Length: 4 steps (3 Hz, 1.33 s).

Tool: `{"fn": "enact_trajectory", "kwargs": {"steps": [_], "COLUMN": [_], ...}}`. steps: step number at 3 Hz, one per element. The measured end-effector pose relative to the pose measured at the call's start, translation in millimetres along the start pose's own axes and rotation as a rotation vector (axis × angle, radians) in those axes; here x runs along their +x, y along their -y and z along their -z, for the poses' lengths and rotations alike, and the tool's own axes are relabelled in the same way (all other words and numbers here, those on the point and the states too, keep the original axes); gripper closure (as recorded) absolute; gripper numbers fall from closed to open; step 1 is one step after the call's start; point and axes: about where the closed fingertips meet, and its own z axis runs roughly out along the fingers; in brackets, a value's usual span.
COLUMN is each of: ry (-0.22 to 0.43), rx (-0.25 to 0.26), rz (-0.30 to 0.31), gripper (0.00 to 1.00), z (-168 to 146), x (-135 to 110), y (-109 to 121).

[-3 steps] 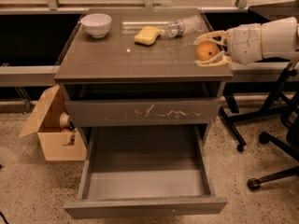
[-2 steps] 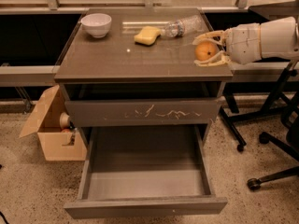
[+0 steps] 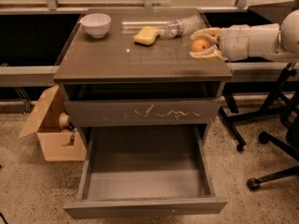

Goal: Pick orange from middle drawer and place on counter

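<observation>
The orange is between the two cream fingers of my gripper, at the right edge of the counter. The gripper is shut on the orange and holds it at or just above the glossy top; I cannot tell whether it touches. My white arm reaches in from the right. The middle drawer stands pulled out below, with its smooth grey inside bare.
On the counter are a white bowl, a yellow sponge and a lying clear plastic bottle. The scratched drawer front is shut. A cardboard box stands at the left; black chair legs at the right.
</observation>
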Motion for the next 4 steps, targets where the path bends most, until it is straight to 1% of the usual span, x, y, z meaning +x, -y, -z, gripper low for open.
{"fn": "enact_trajectory", "kwargs": {"steps": [1,2,3,4], "ry": [-0.027,-0.078,-0.112,-0.125], "rx": [0.003,-0.026,-0.044,-0.037], "rz": [-0.099,-0.18,-0.232,-0.247], "gripper": [1.0,1.0,1.0,0.85], "z": [-19,-34,-45,-48], "x": [31,58,78,90], "y": [14,21,26,32]}}
